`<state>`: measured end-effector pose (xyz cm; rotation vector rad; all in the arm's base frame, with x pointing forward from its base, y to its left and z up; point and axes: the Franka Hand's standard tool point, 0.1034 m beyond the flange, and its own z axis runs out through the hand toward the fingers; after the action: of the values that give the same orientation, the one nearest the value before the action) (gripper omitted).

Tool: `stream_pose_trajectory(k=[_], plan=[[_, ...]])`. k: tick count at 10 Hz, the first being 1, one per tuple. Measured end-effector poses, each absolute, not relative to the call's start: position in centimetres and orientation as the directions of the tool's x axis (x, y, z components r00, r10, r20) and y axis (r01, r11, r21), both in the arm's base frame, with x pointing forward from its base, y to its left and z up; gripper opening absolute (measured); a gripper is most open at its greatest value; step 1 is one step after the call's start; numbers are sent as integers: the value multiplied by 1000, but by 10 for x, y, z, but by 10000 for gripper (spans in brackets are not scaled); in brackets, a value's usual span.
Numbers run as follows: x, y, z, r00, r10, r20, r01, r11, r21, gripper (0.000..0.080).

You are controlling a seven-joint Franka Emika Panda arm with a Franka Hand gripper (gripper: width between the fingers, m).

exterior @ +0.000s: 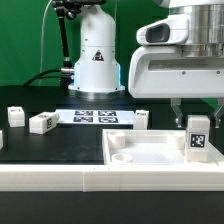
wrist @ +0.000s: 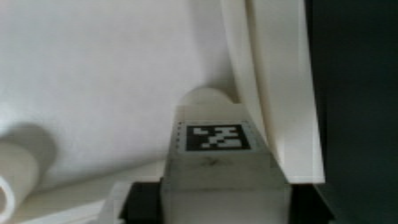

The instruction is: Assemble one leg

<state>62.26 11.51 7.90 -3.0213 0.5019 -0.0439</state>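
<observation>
My gripper (exterior: 196,118) is shut on a leg (exterior: 198,138), a small white block with a black-and-white tag, and holds it upright over the right part of the large white tray-like piece (exterior: 140,148). In the wrist view the leg (wrist: 217,140) sits between my dark fingers (wrist: 148,200), pointing down at the tray's inner floor (wrist: 107,70) close beside its raised rim (wrist: 276,90). I cannot tell whether the leg touches the tray. Three more legs lie on the black table at the exterior view's left: one (exterior: 43,123), another (exterior: 16,115), and a third at the edge (exterior: 1,139).
The marker board (exterior: 95,116) lies flat behind the tray. Another small white block (exterior: 142,119) stands by the tray's back rim. The robot's white base (exterior: 96,55) stands at the back. A raised round boss (wrist: 15,160) shows in the tray's corner.
</observation>
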Motion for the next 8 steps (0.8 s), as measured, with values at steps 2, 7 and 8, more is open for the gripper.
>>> stream_pose_trajectory(k=[2, 7, 8], plan=[[623, 119, 79, 830, -557, -1, -555, -827, -86, 291], [624, 116, 79, 655, -755, -30, -754, -650, -91, 291], [623, 117, 79, 661, -750, -29, -749, -657, -91, 291]])
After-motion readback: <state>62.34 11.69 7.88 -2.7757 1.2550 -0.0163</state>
